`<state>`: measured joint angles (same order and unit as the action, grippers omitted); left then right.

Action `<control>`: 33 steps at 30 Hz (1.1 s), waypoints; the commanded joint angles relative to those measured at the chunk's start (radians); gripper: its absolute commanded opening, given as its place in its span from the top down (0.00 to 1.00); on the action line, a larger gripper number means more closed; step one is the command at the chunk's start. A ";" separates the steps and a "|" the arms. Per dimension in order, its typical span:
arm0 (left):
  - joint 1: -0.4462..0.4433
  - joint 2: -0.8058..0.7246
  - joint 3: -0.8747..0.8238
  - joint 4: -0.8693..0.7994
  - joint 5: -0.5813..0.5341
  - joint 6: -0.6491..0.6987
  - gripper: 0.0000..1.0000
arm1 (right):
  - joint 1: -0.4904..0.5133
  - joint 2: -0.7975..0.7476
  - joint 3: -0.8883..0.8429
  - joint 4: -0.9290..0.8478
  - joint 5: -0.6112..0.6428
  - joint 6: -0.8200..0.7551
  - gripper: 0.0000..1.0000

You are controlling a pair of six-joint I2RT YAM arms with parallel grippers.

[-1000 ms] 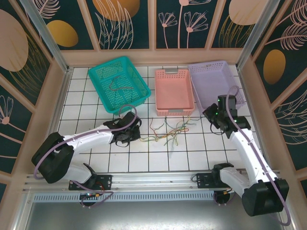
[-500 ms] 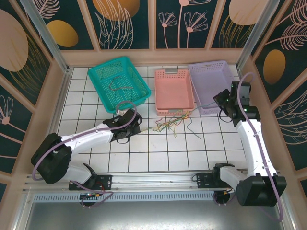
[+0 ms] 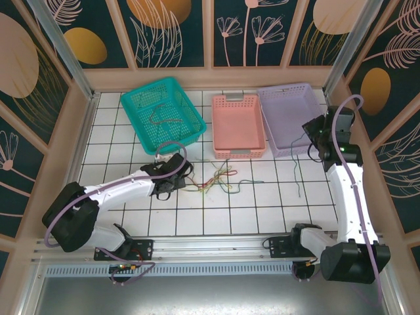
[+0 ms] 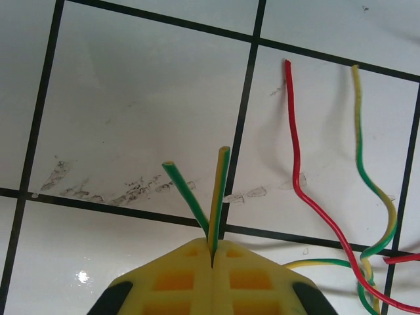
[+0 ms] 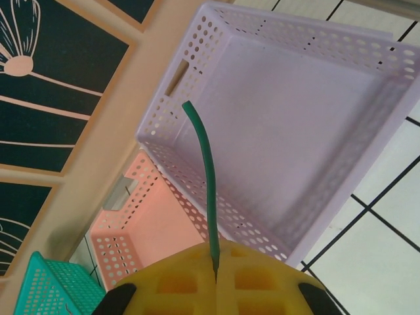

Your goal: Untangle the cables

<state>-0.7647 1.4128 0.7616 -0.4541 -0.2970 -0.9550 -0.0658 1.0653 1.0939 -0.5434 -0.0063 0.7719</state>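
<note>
- Left wrist view, hazard: left gripper (image 4: 212,254), at the bottom centre, is clamped on two ends at once, a green cable end (image 4: 187,197) and a yellow-green cable end (image 4: 220,190). A pull would likely drag both and tighten the knot.
- Top external view: tangle of cables (image 3: 213,178) lies on the tiles at frame centre.
- Right wrist view, hazard: right gripper (image 5: 215,259) pinches a dark green cable (image 5: 205,177) above the lilac basket (image 5: 295,33). The thin wire may slip, or its hanging tail may drape over the rim.
- Count, baskets: three, adding the teal basket (image 3: 147,88) and pink basket (image 3: 239,100).
- Count, cables: one held at the right, one loose cable (image 3: 159,118) in the teal basket. Red, yellow and green strands sit in the tangle, number unclear.
</note>
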 commanded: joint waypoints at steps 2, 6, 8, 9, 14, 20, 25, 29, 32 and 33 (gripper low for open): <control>0.003 0.010 0.036 -0.030 -0.024 -0.002 1.00 | 0.020 -0.023 0.000 0.038 -0.032 0.008 1.00; 0.002 -0.019 0.065 -0.053 -0.025 -0.002 0.61 | 0.061 -0.034 0.036 0.048 -0.022 -0.012 1.00; 0.002 -0.042 0.090 -0.074 -0.027 -0.002 0.47 | 0.085 -0.041 0.056 0.071 -0.033 -0.032 1.00; 0.003 -0.057 0.104 -0.084 -0.027 -0.003 0.43 | 0.101 -0.042 0.067 0.079 -0.032 -0.041 1.00; 0.002 -0.151 0.200 -0.077 -0.017 0.045 0.35 | 0.187 -0.028 0.155 0.115 -0.033 -0.120 1.00; 0.002 -0.262 0.286 0.174 0.073 0.252 0.36 | 0.240 0.032 0.266 0.184 -0.149 -0.244 1.00; 0.003 -0.259 0.299 0.460 0.250 0.445 0.33 | 0.247 0.096 0.349 0.205 -0.273 -0.297 1.00; 0.002 -0.176 0.370 0.507 0.345 0.504 0.32 | 0.280 0.135 0.409 0.187 -0.289 -0.324 1.00; 0.002 -0.129 0.394 0.559 0.386 0.525 0.32 | 0.293 0.159 0.439 0.177 -0.295 -0.324 1.00; 0.003 -0.115 0.402 0.569 0.382 0.527 0.32 | 0.298 0.170 0.456 0.169 -0.290 -0.321 1.00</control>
<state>-0.7647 1.2701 1.1309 0.0208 0.0174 -0.4973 0.2222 1.2243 1.4937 -0.3847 -0.2653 0.4793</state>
